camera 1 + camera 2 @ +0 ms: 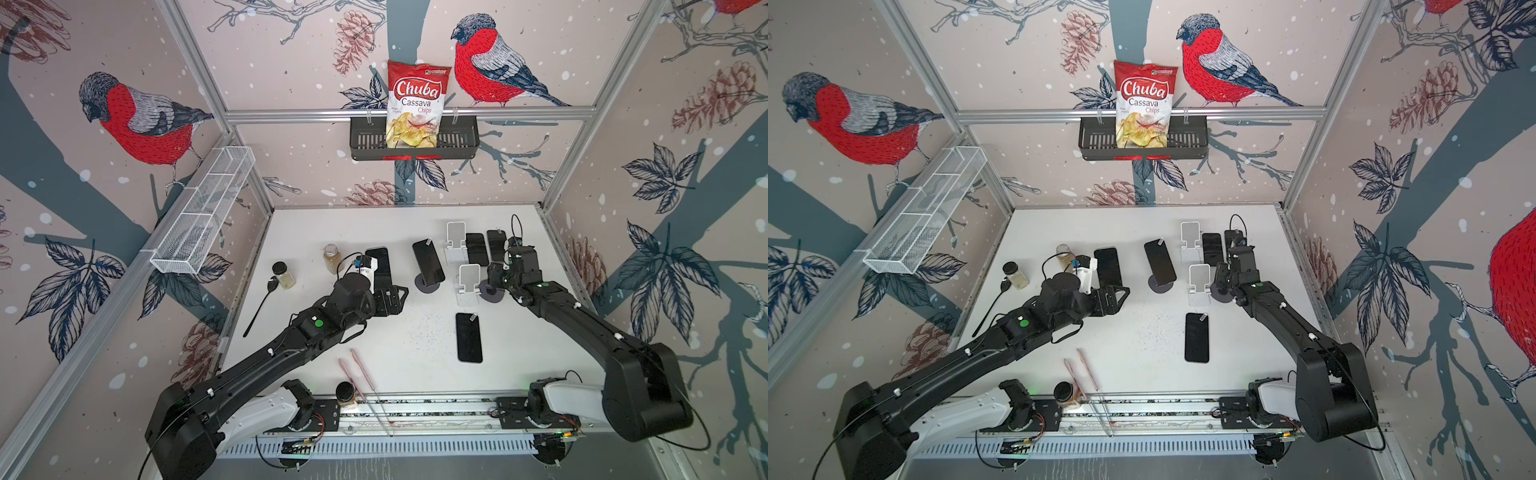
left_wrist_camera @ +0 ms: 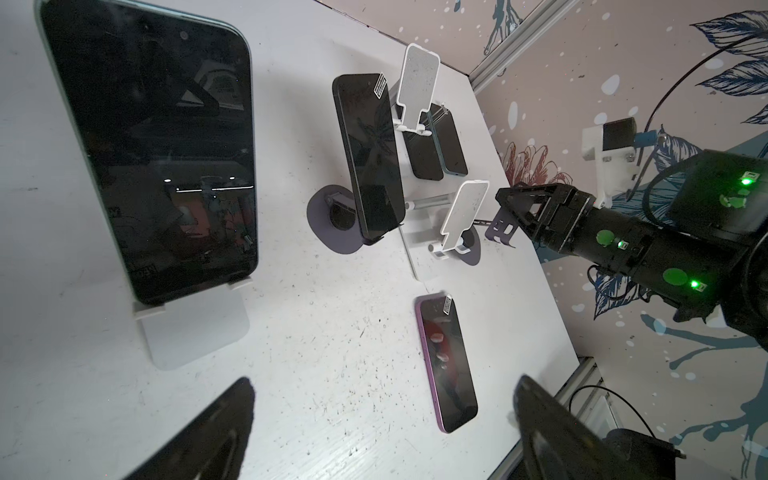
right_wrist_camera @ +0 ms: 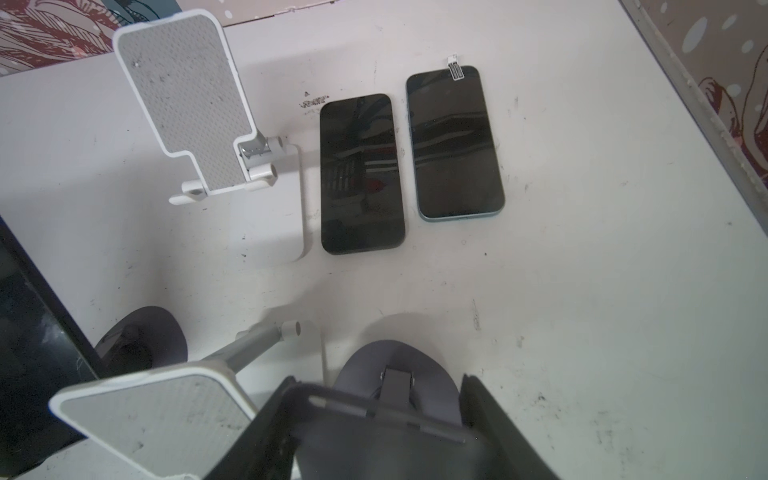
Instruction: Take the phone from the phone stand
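Left pincer [image 2: 382, 386]: black tapered fingers spread wide, holding nothing, near a glossy black phone [image 2: 158, 158] that leans upright in a matte, angular white stand [image 2: 195, 328] at centre-left of the scuffed white surface [image 1: 365, 224]. Right pincer [image 3: 378, 377]: closed on the flat cradle plate of a round-based dark grey stand [image 3: 365, 440], far right. A second phone [image 1: 428, 262], equally glossy, leans on a round base [image 1: 428, 287] mid-surface.

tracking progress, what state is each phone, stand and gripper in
large greenish phone, propped on plain white stand
black labelled phone, propped on round grey stand
purple phone, flat on table
rear white stand, empty
nearer white stand, empty
left gripper, open
right gripper, shut on empty hinged grey stand
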`<control>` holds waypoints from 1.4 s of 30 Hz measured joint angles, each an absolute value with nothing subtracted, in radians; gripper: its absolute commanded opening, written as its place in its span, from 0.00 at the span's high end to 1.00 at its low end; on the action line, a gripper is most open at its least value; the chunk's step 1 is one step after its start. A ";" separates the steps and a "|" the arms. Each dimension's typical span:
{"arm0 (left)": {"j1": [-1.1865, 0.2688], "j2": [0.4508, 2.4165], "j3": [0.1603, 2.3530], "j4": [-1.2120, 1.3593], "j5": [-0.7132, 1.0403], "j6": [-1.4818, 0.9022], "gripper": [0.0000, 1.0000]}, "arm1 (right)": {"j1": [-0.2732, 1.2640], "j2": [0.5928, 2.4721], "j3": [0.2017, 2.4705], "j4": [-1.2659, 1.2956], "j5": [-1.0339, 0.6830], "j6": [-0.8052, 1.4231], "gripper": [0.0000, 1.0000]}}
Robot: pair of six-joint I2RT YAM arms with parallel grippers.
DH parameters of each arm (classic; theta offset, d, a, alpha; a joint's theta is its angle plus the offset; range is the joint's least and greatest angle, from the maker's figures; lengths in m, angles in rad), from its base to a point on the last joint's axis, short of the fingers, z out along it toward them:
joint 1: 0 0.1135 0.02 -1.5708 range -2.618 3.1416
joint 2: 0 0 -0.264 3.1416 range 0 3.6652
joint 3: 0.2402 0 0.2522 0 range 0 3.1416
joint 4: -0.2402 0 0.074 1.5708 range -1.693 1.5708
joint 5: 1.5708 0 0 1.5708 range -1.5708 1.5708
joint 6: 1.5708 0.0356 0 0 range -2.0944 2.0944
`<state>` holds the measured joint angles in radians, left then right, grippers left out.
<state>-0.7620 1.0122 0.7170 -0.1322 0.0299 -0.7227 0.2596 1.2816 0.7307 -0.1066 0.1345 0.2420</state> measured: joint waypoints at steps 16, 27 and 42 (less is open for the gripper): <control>-0.762 1.010 0.707 -0.132 0.030 -0.726 0.04 | 0.282 1.285 0.695 -0.044 0.183 0.226 0.45; -0.762 1.011 0.707 -0.132 0.031 -0.726 0.04 | 0.287 1.315 0.692 -0.009 0.191 0.205 0.44; -0.762 1.014 0.707 -0.132 0.033 -0.726 0.04 | 0.291 1.368 0.693 0.006 0.203 0.205 0.40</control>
<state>-0.7620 1.0138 0.7067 -0.1322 0.0326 -0.7258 0.2909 1.3678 0.6930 0.0063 0.2028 0.2050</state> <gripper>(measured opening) 0.963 0.601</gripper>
